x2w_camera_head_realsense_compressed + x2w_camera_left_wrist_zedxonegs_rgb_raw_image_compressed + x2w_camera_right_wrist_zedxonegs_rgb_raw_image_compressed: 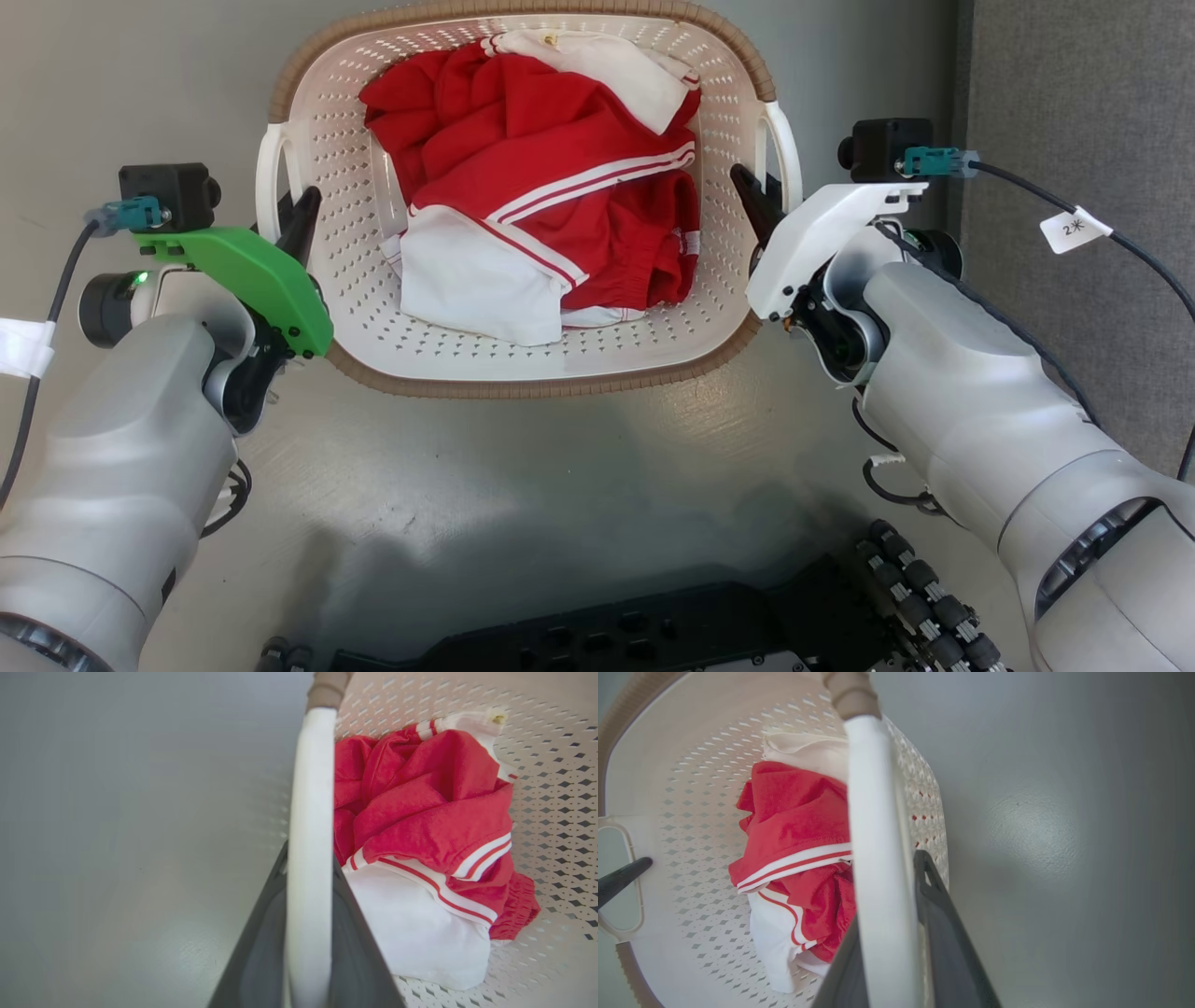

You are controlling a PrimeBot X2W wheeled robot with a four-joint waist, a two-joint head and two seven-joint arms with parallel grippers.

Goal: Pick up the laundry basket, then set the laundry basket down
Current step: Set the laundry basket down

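So the laundry basket (pixel 523 383) is straight ahead of the robot over the grey floor (pixel 560 485). Can't honestly tell whether it's resting there or already slightly off it. The left claw (pixel 301 215) is closed narrow on the left handle (pixel 269 177), and the wrist cams show a white bar pinched between dark fingers on each side. Same for the right claw (pixel 752 196) on the right handle (pixel 784 149).

My worry is that those handles are smooth, thin plastic. If one arm rises faster than the other, the basket tips and a bar could slide out through the fingers. Squeezing inward too hard could flex the walls too.

Inside there's a crumpled red-and-white sports kit (pixel 551 177), red with white stripes, bunched mid-basket. It looks like a light load, so it probably won't shift much.
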